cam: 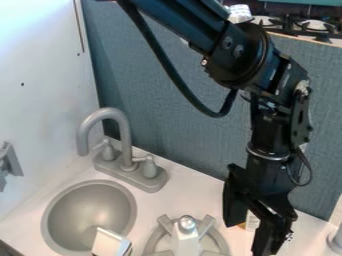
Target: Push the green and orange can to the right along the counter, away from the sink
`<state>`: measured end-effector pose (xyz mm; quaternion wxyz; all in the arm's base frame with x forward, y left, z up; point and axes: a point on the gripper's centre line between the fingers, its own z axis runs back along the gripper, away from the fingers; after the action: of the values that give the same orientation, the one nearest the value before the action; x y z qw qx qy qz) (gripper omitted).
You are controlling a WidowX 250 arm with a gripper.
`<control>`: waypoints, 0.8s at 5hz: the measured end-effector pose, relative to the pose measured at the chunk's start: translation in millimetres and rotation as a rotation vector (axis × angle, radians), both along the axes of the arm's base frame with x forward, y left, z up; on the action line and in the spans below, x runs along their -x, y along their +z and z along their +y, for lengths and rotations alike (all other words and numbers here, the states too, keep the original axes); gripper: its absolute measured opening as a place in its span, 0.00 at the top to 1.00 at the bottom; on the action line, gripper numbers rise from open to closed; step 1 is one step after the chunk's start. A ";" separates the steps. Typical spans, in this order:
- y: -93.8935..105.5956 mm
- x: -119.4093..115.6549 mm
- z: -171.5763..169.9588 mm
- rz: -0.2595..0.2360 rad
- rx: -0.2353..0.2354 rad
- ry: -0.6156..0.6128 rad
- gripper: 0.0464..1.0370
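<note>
Camera view: the arm comes in from the top edge, and its gripper (249, 239) hangs at the lower right, over the counter (150, 204).
Wall fixture: a grey piece (11, 162) on the white wall at the far left edge.
Sink: a round grey basin (90, 207) at the lower left; a shiny, pale-topped block (111, 243) shows at its near edge, cut off by the view, its support hidden.
Faucet: the grey curved spout (111, 113) rises behind the basin, with a handle on either side.
Spoked ring: a round grey fitting (152, 243) right of the basin, with a pale upright piece (186, 241) at its middle.
Gripper: its two fingers stand well apart, pointing down, with no grasp to be seen.
Small item: a white-and-orange thing (251, 221) shows in the gap between the fingers, partly hidden; whether it is between them or behind them, I cannot tell.
Step in hand: probably lining up on the small item, before any grip.
Next move: likely calls for centring the fingers around it, lowering if needed, then closing, clear of the blue-grey panel (180, 135) behind.
Grey cylinder: part of one (336, 241) at the right edge.
</note>
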<state>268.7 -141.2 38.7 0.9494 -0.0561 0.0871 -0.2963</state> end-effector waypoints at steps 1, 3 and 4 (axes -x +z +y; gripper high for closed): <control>-9.3 2.4 1.4 0.025 -0.013 0.000 0.03; -5.0 -36.0 26.4 -0.125 -0.058 0.097 0.03; -12.5 -64.9 45.2 -0.136 -0.120 0.151 0.03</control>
<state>333.6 -96.0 26.2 0.9744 0.0146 0.0358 -0.2213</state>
